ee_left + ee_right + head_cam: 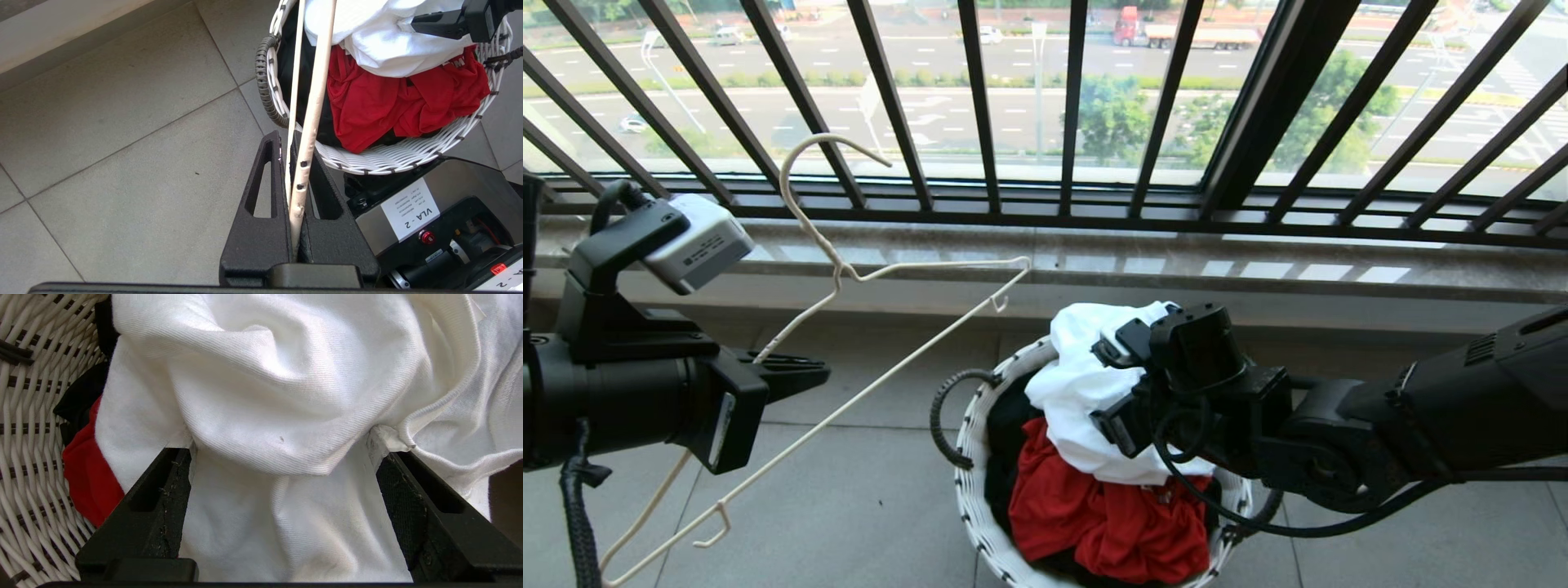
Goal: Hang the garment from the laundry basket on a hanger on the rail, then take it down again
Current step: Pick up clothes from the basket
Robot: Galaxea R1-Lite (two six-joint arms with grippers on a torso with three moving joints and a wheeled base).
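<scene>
Jaws of the right gripper [282,522] stand wide apart, one on each side of a raised fold of the garment [261,388], with white cloth filling the gap between them but not yet pinched. Seen from the head, that gripper [1112,390] reaches in from the robot's right and sits against the white bundle, which lies heaped on top of the laundry basket [970,457], above a red garment [1111,523] and some black cloth deeper in. The fold lies straight ahead of the open jaws, so closing where they are would likely take it; whether the collar is in that bite I cannot tell.

Over on the robot's left, the left gripper [796,374] is shut tight on the hanger [907,269], gripping one thin wire arm. The hanger's long axis tilts, with its hook up toward the black window railing [980,106] and its lower end down toward the tiled floor [866,498]. It hangs beside the basket, well apart from the garment.

Of the two arms, the right is plainly nearer the garment. The rail is not in view.
</scene>
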